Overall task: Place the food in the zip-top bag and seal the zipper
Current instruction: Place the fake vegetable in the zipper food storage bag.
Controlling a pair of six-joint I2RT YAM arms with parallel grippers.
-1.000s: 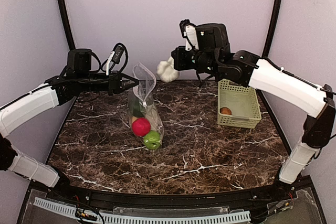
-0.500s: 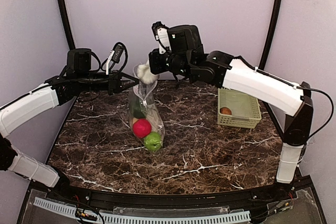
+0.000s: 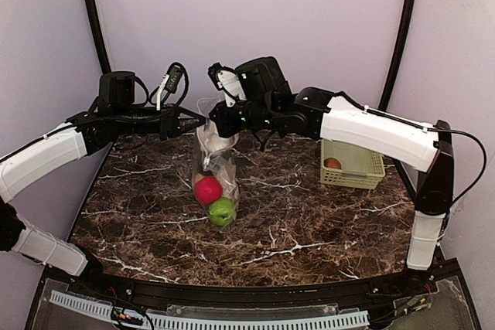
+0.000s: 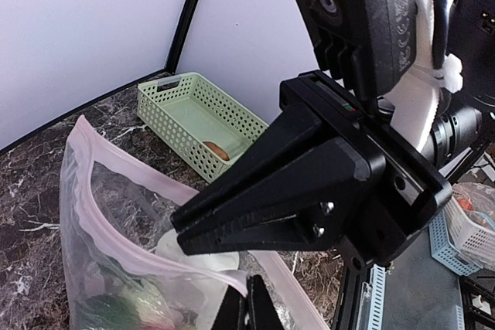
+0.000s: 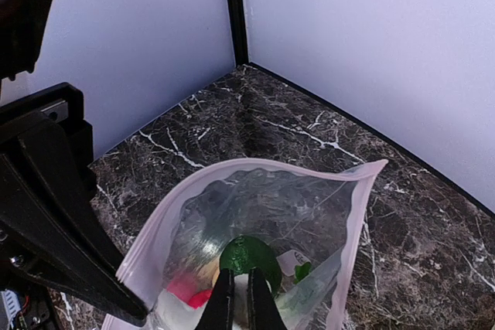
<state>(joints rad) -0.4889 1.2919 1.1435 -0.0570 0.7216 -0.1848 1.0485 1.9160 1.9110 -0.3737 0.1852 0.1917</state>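
The clear zip-top bag [image 3: 214,169] stands upright on the marble table, mouth open. My left gripper [image 3: 199,120] is shut on its pink-white zipper [image 4: 116,249] strip; in the left wrist view the left gripper [image 4: 247,304] pinches that rim. My right gripper [image 3: 210,130] reaches into the bag's mouth, shut on a white, garlic-like piece of food [image 4: 203,259]. From the right wrist, the right gripper [image 5: 240,303] hangs over a dark green piece [image 5: 251,253] inside the bag. A red apple [image 3: 207,189] and a green apple [image 3: 222,211] lie in the bag's bottom.
A pale green lattice basket [image 3: 363,169] sits at the right back of the table with a brown piece [image 3: 332,164] in it. The enclosure's back wall and black corner posts stand close behind the bag.
My right arm has swung left from just right of the bag, carrying the white piece, and lowered it into the bag's mouth. The left gripper has kept its hold on the rim.
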